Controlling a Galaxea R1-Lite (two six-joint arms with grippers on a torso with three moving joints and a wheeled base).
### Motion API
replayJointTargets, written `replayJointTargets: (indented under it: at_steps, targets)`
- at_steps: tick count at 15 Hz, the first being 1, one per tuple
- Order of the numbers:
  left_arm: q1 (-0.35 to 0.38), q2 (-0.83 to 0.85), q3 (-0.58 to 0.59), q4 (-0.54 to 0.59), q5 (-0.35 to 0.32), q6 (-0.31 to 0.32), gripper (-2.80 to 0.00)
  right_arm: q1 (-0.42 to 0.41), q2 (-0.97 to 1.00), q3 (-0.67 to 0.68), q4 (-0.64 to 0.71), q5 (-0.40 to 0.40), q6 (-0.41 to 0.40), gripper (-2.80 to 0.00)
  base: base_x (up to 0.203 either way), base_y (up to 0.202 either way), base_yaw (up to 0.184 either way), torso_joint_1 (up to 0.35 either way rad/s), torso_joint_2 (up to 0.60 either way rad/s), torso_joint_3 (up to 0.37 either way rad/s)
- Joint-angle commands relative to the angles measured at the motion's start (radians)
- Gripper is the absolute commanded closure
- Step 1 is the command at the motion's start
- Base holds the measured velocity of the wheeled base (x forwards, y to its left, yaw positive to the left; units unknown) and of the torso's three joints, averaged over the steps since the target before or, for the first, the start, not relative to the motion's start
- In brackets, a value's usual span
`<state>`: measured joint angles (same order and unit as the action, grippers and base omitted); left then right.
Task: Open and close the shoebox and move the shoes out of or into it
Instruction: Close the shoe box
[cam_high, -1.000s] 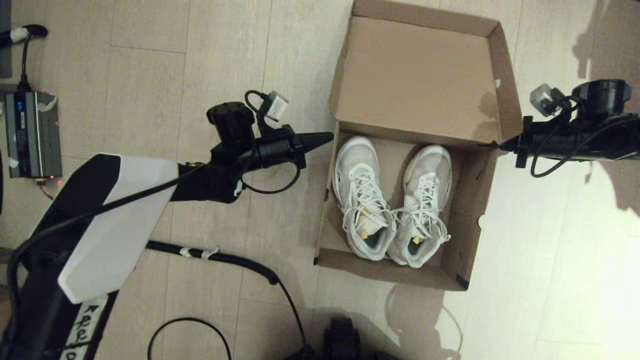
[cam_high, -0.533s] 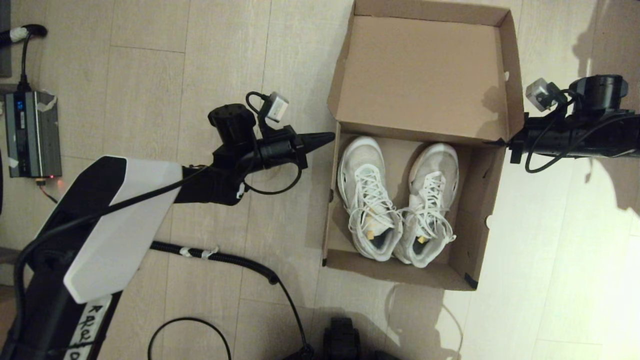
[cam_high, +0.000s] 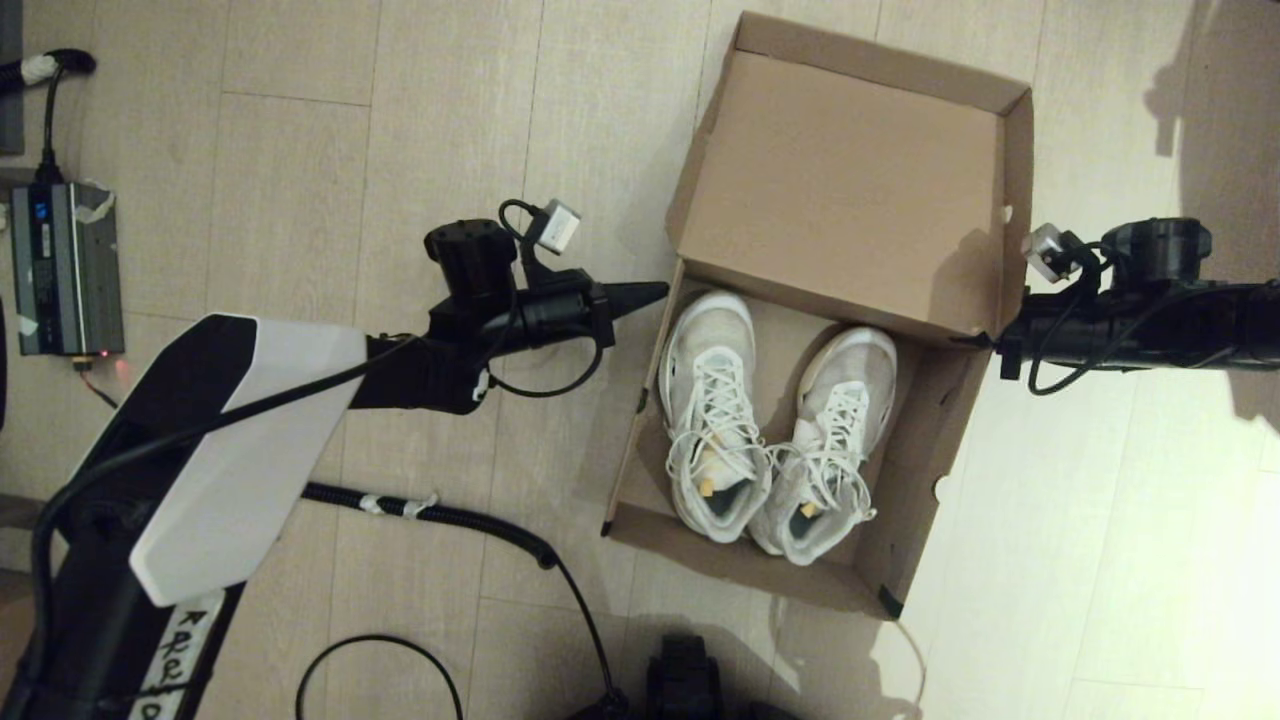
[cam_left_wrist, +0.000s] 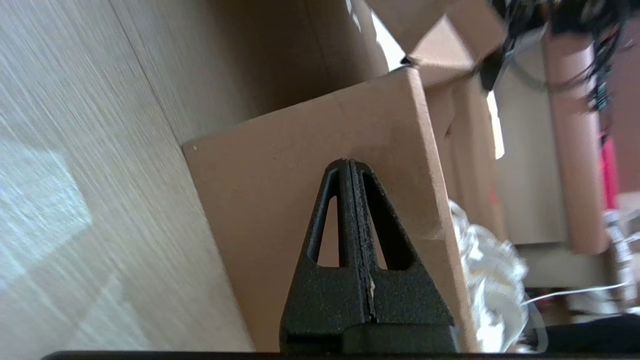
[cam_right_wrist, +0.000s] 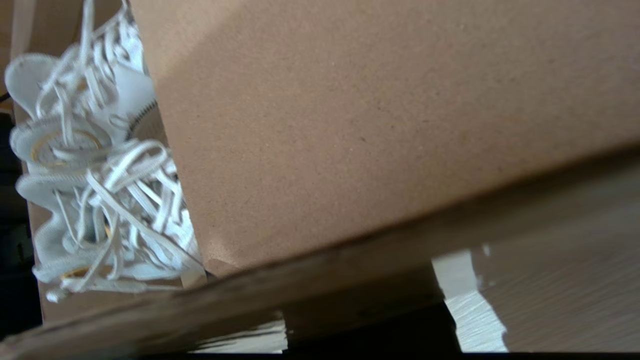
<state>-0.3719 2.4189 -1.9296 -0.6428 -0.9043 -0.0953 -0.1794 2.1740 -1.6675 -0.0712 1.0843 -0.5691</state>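
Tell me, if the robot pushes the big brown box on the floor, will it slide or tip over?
Probably slide. The shoebox sits flat on smooth floor and is wide and low, so tipping seems unlikely. Its thin cardboard walls may bend a little. With only the shoes inside, it is likely light and may twist round.

You can see the right gripper (cam_high: 985, 340) fingertips in the head view, at the shoebox (cam_high: 940, 440) corner, but the right wrist view shows only cardboard and laces. The shoes (cam_high: 770, 430) are partly hidden by the lid in the wrist views, and background clutter past the box in the left wrist view blurs beyond telling.
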Motion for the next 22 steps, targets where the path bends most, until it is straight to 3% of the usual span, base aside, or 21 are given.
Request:
replayJointTargets:
  at_steps: [1, 3, 7, 11, 18, 20, 22]
  targets:
    - [-0.007, 0.007, 0.001, -0.005, -0.004, -0.034, 0.0, -0.002, 0.009, 0.064, -0.066, 0.005, 0.022, 0.0, 0.0, 0.0, 0.0, 0.0, 0.0, 0.0]
    - [-0.006, -0.008, 0.032, -0.005, -0.003, -0.058, 0.0, -0.001, 0.027, 0.11, -0.175, -0.004, 0.08, 0.0, 0.0, 0.0, 0.0, 0.0, 0.0, 0.0]
    - [-0.007, -0.159, 0.329, -0.014, -0.003, -0.077, 0.0, 0.015, 0.084, 0.121, -0.343, -0.058, 0.193, 0.0, 0.0, 0.0, 0.0, 0.0, 0.0, 0.0]
    - [-0.008, -0.3, 0.546, -0.048, -0.004, -0.085, 0.0, 0.036, 0.083, 0.156, -0.389, -0.073, 0.21, 0.0, 0.0, 0.0, 0.0, 0.0, 0.0, 0.0]
    - [0.002, -0.252, 0.475, -0.092, 0.011, -0.082, 0.0, 0.006, 0.005, 0.051, -0.414, -0.098, 0.235, 0.0, 0.0, 0.0, 0.0, 0.0, 0.0, 0.0]
    - [-0.006, -0.218, 0.482, -0.094, 0.012, -0.067, 0.0, -0.002, 0.004, -0.055, -0.366, -0.104, 0.234, 0.0, 0.0, 0.0, 0.0, 0.0, 0.0, 0.0]
    - [-0.007, -0.182, 0.48, -0.095, 0.013, -0.012, 0.0, -0.005, 0.01, -0.168, -0.243, -0.138, 0.22, 0.0, 0.0, 0.0, 0.0, 0.0, 0.0, 0.0]
